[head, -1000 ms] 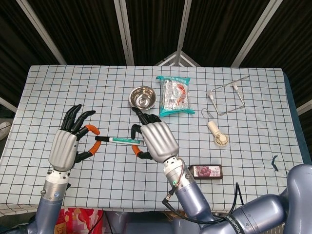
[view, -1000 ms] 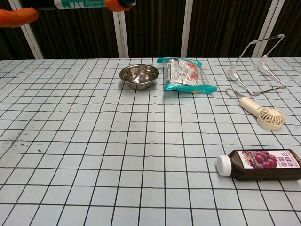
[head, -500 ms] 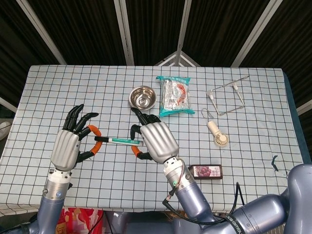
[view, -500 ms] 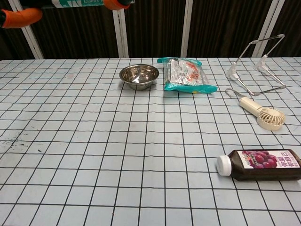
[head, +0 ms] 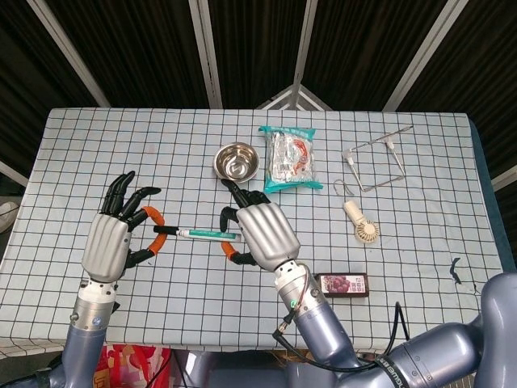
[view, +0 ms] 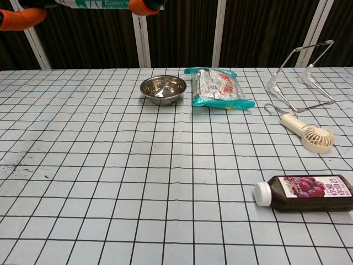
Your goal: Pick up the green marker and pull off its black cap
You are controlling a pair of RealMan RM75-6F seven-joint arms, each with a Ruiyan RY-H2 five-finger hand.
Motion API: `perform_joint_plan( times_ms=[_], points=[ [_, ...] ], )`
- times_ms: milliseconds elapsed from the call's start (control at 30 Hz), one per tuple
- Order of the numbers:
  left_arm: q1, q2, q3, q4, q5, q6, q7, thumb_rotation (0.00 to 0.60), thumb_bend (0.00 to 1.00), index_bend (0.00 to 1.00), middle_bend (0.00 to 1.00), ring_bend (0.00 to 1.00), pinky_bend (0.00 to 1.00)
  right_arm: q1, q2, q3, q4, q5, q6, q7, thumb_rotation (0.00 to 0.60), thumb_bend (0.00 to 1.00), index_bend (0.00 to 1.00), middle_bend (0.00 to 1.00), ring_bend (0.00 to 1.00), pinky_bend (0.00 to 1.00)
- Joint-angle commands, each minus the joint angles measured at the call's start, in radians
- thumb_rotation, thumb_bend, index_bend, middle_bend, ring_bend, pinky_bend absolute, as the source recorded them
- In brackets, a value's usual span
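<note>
The green marker (head: 202, 234) is held level above the table between both hands, white barrel with a green band. My right hand (head: 262, 230) grips the barrel's right part. The black cap (head: 163, 230) is coming off the marker's left end. My left hand (head: 109, 242) pinches that cap between orange-tipped fingers, its other fingers spread. In the chest view only the top edge shows them: the marker (view: 94, 3), a left orange fingertip (view: 22, 17) and a right one (view: 143, 6).
A steel bowl (head: 237, 160) and a snack packet (head: 289, 158) lie behind the hands. To the right are a wire stand (head: 376, 158), a small hand fan (head: 362, 224) and a dark juice bottle (head: 343, 284) on its side.
Both hands and the marker have shifted only slightly. The cap is coming off the marker's left end, in the left hand's fingers.
</note>
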Motion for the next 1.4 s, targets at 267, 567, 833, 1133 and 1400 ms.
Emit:
perform_joint_plan(
  times_ms=[267,567,833,1133,1400],
  points=[
    [0.013,0.009,0.009,0.01,-0.011,0.009,-0.022,0.6,0.47,0.6,0.25,0.0,0.0,-0.02,0.017,-0.021,0.006,-0.008,-0.013,0.022,0.6,0.57,0.76,0.08,0.19,0.19],
    [0.067,0.072,0.036,0.023,0.019,0.067,-0.097,0.6,0.47,0.6,0.24,0.0,0.0,-0.075,0.042,-0.078,0.039,-0.036,-0.057,0.074,0.6,0.57,0.76,0.08,0.19,0.19],
    [0.143,0.122,0.105,0.118,0.004,0.097,-0.211,0.6,0.47,0.6,0.24,0.0,0.0,-0.151,0.045,-0.164,0.119,-0.117,-0.149,0.18,0.6,0.57,0.77,0.08,0.19,0.19],
    [0.103,0.004,0.104,0.37,-0.12,-0.049,-0.285,0.6,0.47,0.61,0.21,0.0,0.0,-0.2,0.024,-0.218,0.178,-0.203,-0.193,0.239,0.6,0.57,0.77,0.08,0.19,0.19],
    [0.0,-0.171,0.047,0.616,-0.164,-0.167,-0.391,0.6,0.47,0.6,0.2,0.0,0.0,-0.226,0.015,-0.239,0.198,-0.242,-0.205,0.246,0.6,0.57,0.77,0.08,0.19,0.19]
  ],
)
